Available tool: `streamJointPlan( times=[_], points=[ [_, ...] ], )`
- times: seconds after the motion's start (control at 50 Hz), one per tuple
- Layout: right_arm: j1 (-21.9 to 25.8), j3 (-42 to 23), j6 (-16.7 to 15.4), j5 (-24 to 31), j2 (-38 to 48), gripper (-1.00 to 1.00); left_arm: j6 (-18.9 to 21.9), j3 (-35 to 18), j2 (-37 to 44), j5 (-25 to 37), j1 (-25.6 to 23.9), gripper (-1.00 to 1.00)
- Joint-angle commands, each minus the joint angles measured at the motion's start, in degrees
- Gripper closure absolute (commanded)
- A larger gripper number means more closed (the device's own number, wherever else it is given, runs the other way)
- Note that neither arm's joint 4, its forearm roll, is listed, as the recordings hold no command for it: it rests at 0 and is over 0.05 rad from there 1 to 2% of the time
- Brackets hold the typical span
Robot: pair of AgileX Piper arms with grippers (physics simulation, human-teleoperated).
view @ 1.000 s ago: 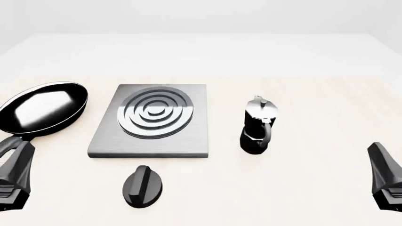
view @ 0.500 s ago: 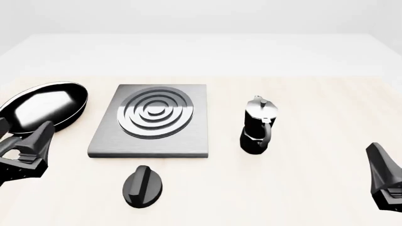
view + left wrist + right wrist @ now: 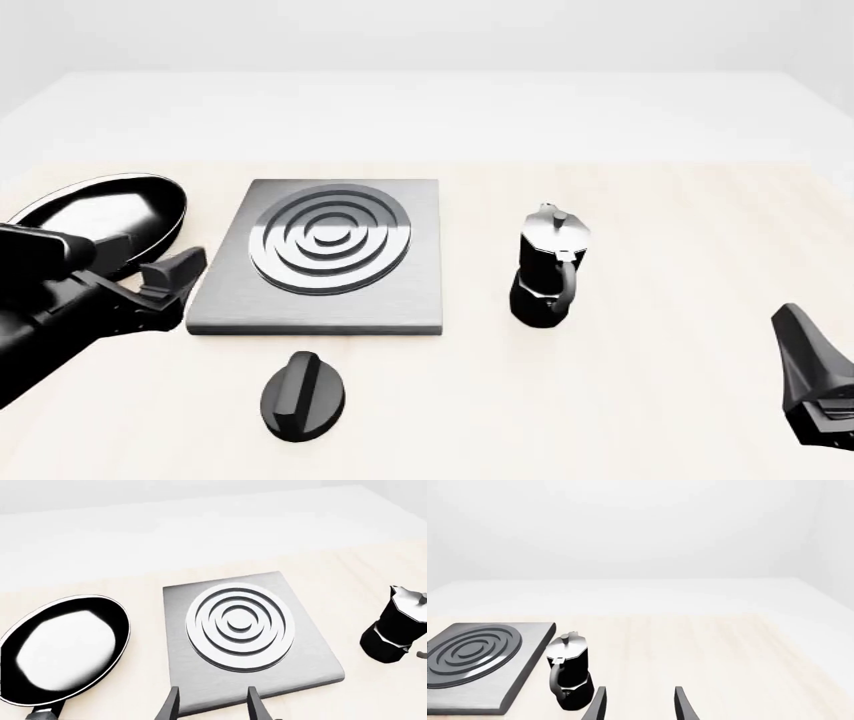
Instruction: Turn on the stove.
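Note:
The stove's brushed grey plate with concentric burner rings lies left of centre. Its separate black oval knob with a ridge sits on the table in front of the plate; neither wrist view shows it. My left gripper hovers at the plate's front left corner, left of and behind the knob. In the left wrist view that gripper is open and holds nothing, with the plate ahead of it. My right gripper stays low at the front right, far from the knob; this gripper is open and holds nothing.
A shiny black frying pan lies left of the plate, partly behind my left arm. A black-and-silver moka pot stands upright right of the plate. The pale wooden table stretches on to a white surface at the back.
My left arm has swung up and to the right, from the table's front left edge to the plate's front left corner. The right arm has barely moved.

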Motion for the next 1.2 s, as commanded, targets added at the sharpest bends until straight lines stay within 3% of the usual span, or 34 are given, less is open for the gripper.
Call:
streamJointPlan(
  times=[0.02, 0.08, 0.18, 0.22, 0.42, 0.62, 0.84, 1.12, 1.2],
  points=[
    [0.23, 0.02, 0.29, 0.03, 0.05, -1.00, -1.74, -2.37, 5.27, 2.12, -4.45, -1.00],
    [0.16, 0.04, 1.11, 0.14, -0.27, -1.00, -0.55, -2.07, 5.91, 1.66, -5.33, -1.00],
    [0.15, 0.05, 1.03, 0.42, -0.60, -1.00, -2.09, -1.66, 9.01, 0.16, -6.42, -1.00],
    [0.24, 0.05, 1.21, 0.02, -0.04, -1.00, -4.73, -1.87, 11.72, -0.06, -8.72, -1.00],
    [0.33, 0.07, 1.42, -0.78, 0.96, -1.00, -6.25, -3.54, 14.72, 1.37, -10.89, -1.00],
    [0.41, 0.07, 1.71, -0.76, 0.92, -1.00, -12.12, -4.73, 18.74, 2.37, -14.31, -1.00],
    [0.48, 0.07, 1.98, -0.53, 0.54, -1.00, -15.18, -4.89, 20.63, 2.18, -15.35, -1.00],
    [0.55, 0.07, 2.11, -0.57, 0.63, -1.00, -15.79, -4.62, 21.99, 1.03, -15.54, -1.00],
    [0.71, 0.08, 2.83, -0.93, 1.00, -1.00, -17.50, -4.32, 29.08, -3.35, -15.45, -1.00]
  ],
)
